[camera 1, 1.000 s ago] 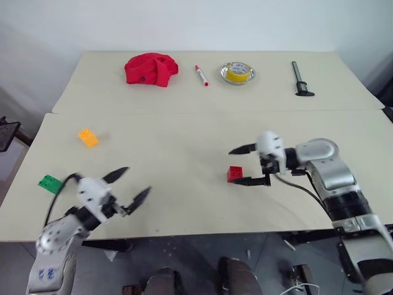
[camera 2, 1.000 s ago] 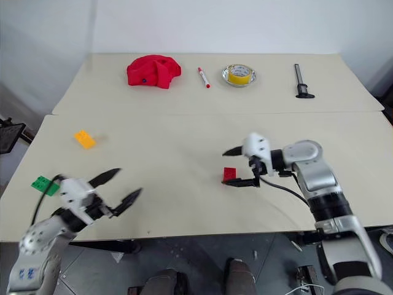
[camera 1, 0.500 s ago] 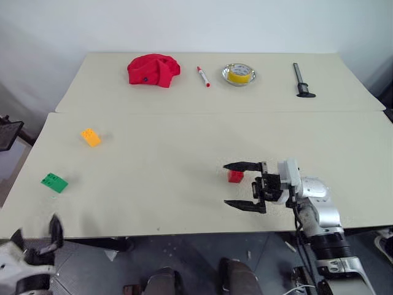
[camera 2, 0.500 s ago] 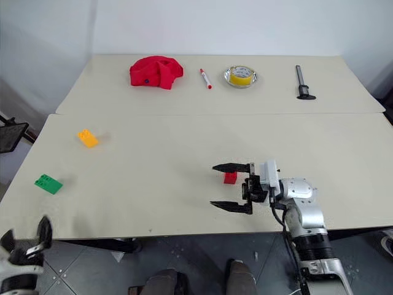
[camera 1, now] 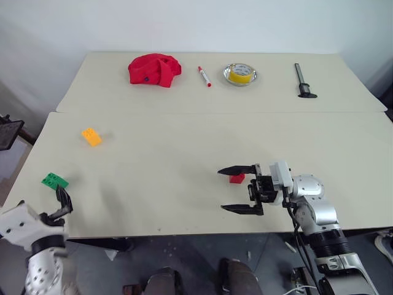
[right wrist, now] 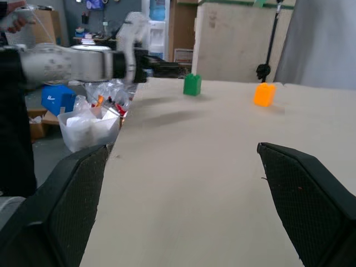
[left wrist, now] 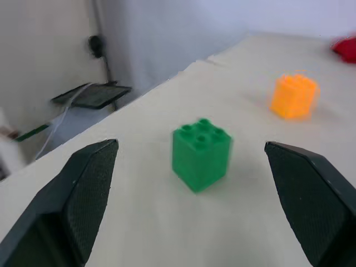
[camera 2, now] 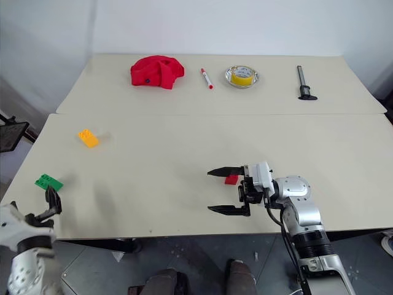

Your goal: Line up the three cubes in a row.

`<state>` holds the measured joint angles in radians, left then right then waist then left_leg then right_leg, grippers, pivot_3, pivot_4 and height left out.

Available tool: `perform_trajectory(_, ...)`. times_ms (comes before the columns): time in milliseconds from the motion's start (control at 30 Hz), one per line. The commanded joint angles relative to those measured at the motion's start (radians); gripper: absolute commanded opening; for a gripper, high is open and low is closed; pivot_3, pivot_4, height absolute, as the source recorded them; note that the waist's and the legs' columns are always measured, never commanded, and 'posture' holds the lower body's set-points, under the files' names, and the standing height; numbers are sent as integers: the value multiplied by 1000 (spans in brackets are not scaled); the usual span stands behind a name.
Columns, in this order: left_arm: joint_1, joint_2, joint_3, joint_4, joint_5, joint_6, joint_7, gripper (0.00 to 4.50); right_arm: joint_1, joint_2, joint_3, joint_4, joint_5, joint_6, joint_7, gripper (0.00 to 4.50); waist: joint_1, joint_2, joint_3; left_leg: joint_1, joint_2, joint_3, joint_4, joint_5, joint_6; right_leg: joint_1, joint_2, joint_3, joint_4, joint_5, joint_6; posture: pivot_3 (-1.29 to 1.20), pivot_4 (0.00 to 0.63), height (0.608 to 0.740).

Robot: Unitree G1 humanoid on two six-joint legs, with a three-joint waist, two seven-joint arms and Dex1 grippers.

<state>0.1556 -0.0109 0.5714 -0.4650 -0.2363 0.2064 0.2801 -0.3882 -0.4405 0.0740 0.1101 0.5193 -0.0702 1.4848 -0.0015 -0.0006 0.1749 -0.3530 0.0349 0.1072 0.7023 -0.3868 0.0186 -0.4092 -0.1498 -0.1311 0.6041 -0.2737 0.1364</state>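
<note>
The left claw [left wrist: 189,222], spread wide, has swung out to the worktop's [camera 1: 184,153] near left corner and now frames the green cube [left wrist: 201,153]. The right claw [camera 1: 241,189], also spread, has pulled back toward the near edge, leaving the red cube [camera 1: 237,178] free beside its far finger. The orange-yellow cube [camera 1: 91,136] sits near the left edge; no row yet. No writing is readable.
</note>
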Motion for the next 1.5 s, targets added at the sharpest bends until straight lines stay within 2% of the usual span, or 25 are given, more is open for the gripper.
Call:
perform_trajectory(33, -48, -6, -8, -41, 64, 76, 108, 4500, -6, -14, -1, -52, 17, 22, 1, 4473, -1, -1, -1, 0, 0, 0, 0, 0, 0, 0, 0, 0, 0, 0, 0, 0, 150, 740)
perform_trajectory(167, -159, 25, -18, 36, 67, 123, 133, 4500, 8, -24, -1, -82, 16, 39, -9, 4473, 2, -1, -1, 0, 0, 0, 0, 0, 0, 0, 0, -1, 0, 0, 0, 0, 150, 740)
perform_trajectory(367, -245, 75, -8, 138, 89, 132, 156, 4500, 36, -36, 1, -135, 22, 76, -29, 4473, 3, -2, -1, 0, -1, 0, 1, 0, 0, 0, 0, -1, 0, 0, 0, 0, 150, 740)
perform_trajectory(500, -273, 89, 1, 175, 99, 134, 177, 3632, 44, -40, -6, -144, 18, 80, -40, 4500, 2, -2, -1, -1, -1, -1, 1, 0, 0, 0, 0, -2, 0, 0, 0, 0, 150, 740)
perform_trajectory(733, -294, 88, -27, 189, 83, 153, 151, 1477, 38, -46, -20, -132, 10, 66, -54, 4500, 4, -2, -1, -1, -1, 0, 1, 0, 0, 0, 0, -1, 0, 0, 0, 0, 150, 740)
perform_trajectory(833, -265, 102, -17, 174, 28, 141, 72, 1468, 35, -59, -41, -125, 8, 55, -65, 4500, 3, -2, -1, -1, -1, 0, 1, 0, 0, 0, 0, -1, 0, 0, 0, 0, 150, 740)
perform_trajectory(933, -235, 175, -17, 161, -97, 93, -155, 1468, 39, -84, -76, -123, 14, 53, -84, 4500, 3, -2, -1, 0, -1, 0, 1, 0, 0, 0, 0, -1, 0, 0, 0, 0, 150, 740)
perform_trajectory(1033, -230, 367, -85, 111, -320, 96, -630, 1468, 61, -129, -156, -112, 13, 53, -135, 4500, 5, -2, 0, -2, 0, 0, 2, 0, 0, -1, 0, -2, 1, 0, 0, 0, 150, 740)
perform_trajectory(1067, -234, 424, -115, 109, -351, 96, -741, 1468, 71, -141, -174, -110, 13, 51, -145, 4500, 9, -2, 0, -3, 0, 0, 4, 0, -1, -1, 0, -3, 1, 0, 0, 0, 150, 740)
perform_trajectory(1133, -257, 578, -239, 159, -333, 78, -1002, 1468, 112, -170, -212, -111, 8, 38, -156, 4500, 16, -1, -1, -3, -1, 0, 5, 0, -1, -1, 0, -2, 1, 0, -1, 0, 150, 740)
perform_trajectory(1200, -317, 680, -366, 257, -276, 41, -1195, 1468, 165, -195, -230, -122, -3, 20, -145, 4500, 20, 2, -1, -2, -2, 2, 4, -1, -1, 0, 0, -2, -1, -1, -1, 0, 150, 740)
perform_trajectory(1267, -423, 699, -494, 387, -201, -41, -1324, 1468, 217, -207, -245, -138, -2, 16, -154, 4500, 19, 5, -1, -1, -2, 11, 3, -1, -1, 0, 1, -2, -2, -1, -1, 0, 150, 740)
perform_trajectory(1367, -611, 629, -648, 623, -80, -189, -1430, 1468, 282, -224, -259, -166, -5, 18, -169, 4500, 22, 5, -1, -1, -2, 13, 1, 0, -1, 0, 2, -2, -2, -1, -1, 0, 150, 740)
perform_trajectory(1500, -791, 484, -714, 899, -10, -327, -1451, 1468, 349, -240, -277, -236, 11, 48, -204, 4500, 21, 4, 0, -1, -2, 15, 1, 1, -1, 0, 2, -2, -4, 0, -1, 0, 150, 740)
